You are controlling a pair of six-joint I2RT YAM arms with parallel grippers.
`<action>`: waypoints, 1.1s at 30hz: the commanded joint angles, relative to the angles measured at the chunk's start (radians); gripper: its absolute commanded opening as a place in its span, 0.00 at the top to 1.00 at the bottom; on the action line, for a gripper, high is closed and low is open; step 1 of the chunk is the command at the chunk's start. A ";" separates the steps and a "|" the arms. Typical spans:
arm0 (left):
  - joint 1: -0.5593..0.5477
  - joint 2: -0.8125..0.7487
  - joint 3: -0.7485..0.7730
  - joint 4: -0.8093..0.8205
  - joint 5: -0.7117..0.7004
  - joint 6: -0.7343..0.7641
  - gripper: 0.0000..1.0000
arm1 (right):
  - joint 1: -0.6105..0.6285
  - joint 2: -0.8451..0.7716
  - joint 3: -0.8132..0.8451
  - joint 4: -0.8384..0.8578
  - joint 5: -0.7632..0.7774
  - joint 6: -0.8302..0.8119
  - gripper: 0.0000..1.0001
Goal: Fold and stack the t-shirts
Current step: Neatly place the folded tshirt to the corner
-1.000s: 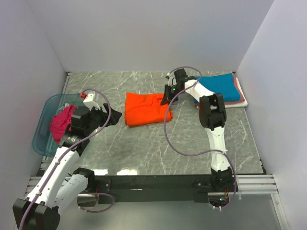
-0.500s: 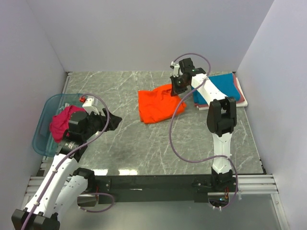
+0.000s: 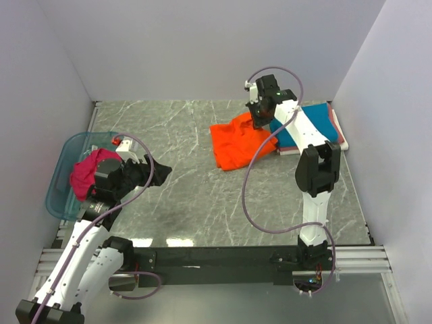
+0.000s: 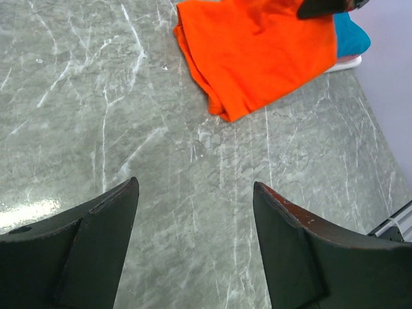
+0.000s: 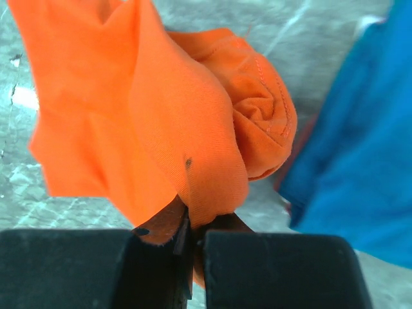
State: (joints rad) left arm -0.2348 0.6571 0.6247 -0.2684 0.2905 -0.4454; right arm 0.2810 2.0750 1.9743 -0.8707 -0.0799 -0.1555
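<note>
Starting at about nine o'clock on the marble table [image 3: 202, 202], a translucent blue tub [image 3: 59, 185] holds a crumpled magenta t-shirt [image 3: 88, 172]. It is not yet folded, so at least that one is left to do. Just to the three o'clock side of the tub, the left gripper [image 3: 158, 172] hangs over bare table. Its jaws are spread wide, with nothing between them.

Past the middle, toward one o'clock, the orange t-shirt [image 3: 236, 145] is partly lifted. Its far edge is bunched and raised while the rest drapes onto the table in loose, uneven folds. The right gripper [image 3: 260, 121] is clenched on that bunched edge; the wrist view shows the cloth pinched between closed jaws.

At about two o'clock, just beside the orange cloth and perhaps under its corner, lies the stack. A teal blue t-shirt [image 3: 314, 121] is on top, with a dusty pink t-shirt [image 3: 334, 125] and a white t-shirt [image 3: 344, 144] showing only as edges beneath.

By my reading the task is well past halfway. Three tees look folded and stacked. The orange one appears to be on its way to the pile and will likely need smoothing once set down. The magenta tee has yet to be taken out, folded and added.
</note>
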 commanded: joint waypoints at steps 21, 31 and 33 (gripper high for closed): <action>0.003 -0.031 -0.006 0.020 0.019 0.030 0.23 | -0.042 -0.147 0.167 -0.040 0.213 -0.113 1.00; 0.003 -0.034 -0.008 0.018 0.019 0.030 0.23 | -0.066 -0.177 0.170 -0.042 0.218 -0.116 1.00; 0.003 -0.033 -0.008 0.020 0.019 0.030 0.23 | -0.071 -0.184 0.172 -0.044 0.216 -0.116 1.00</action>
State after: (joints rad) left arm -0.2348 0.6373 0.6216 -0.2691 0.2985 -0.4309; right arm 0.2276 1.9709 2.0945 -0.9314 0.1165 -0.2604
